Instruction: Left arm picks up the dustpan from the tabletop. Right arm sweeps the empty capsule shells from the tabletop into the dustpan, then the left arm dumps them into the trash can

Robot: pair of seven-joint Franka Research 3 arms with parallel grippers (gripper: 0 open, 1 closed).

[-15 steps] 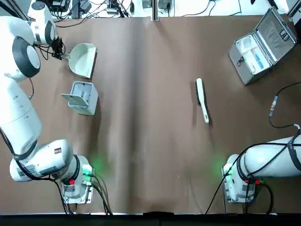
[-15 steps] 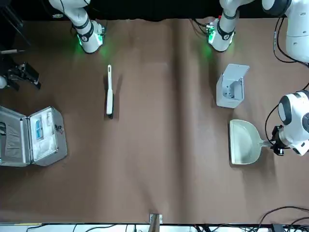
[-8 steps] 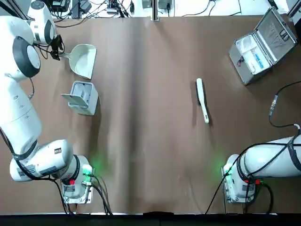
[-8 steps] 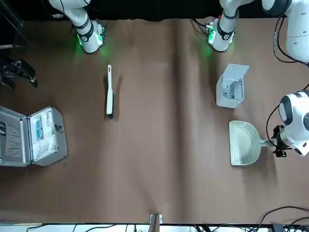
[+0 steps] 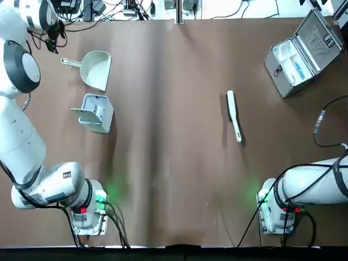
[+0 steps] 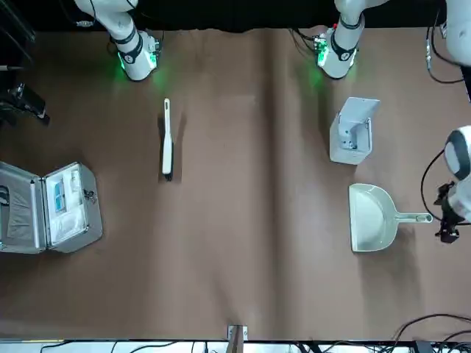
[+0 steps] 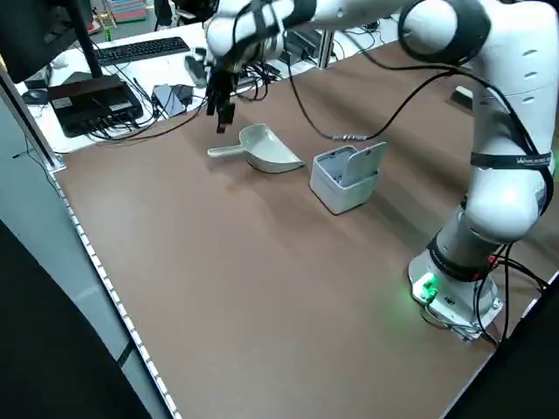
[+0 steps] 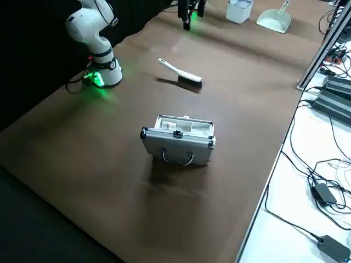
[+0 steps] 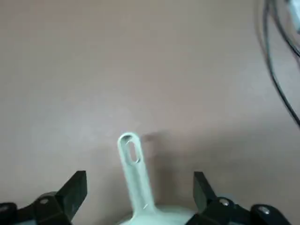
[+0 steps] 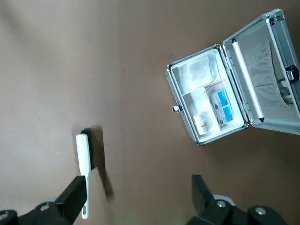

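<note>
L. gripper (image 9: 140,183): fingers wide apart, nothing held; nr. counter's (image 5: 168,136) far L edge. R. gripper (image 10: 138,183): fingers wide apart, nothing held; above counter's far R part.

Dustpan (image 5: 97,70), 1 pc.: on counter, handle end nr. L. fingers but untouched; pan lay farther R.

Room: wide counter stretch ran R of dustpan, up to brush (image 5: 234,115), approx. Brush lay L of R. fingers.

Containers:
- Trash can (image 5: 99,120): robot-side of L. fingers, past dustpan; lid open, contents unclear.
- Silver case (image 10: 206,96): nr. R. fingers, lid open; clear packs, blue-marked pack (image 10: 221,105), sm. white bottle (image 10: 201,124) inside.
</note>
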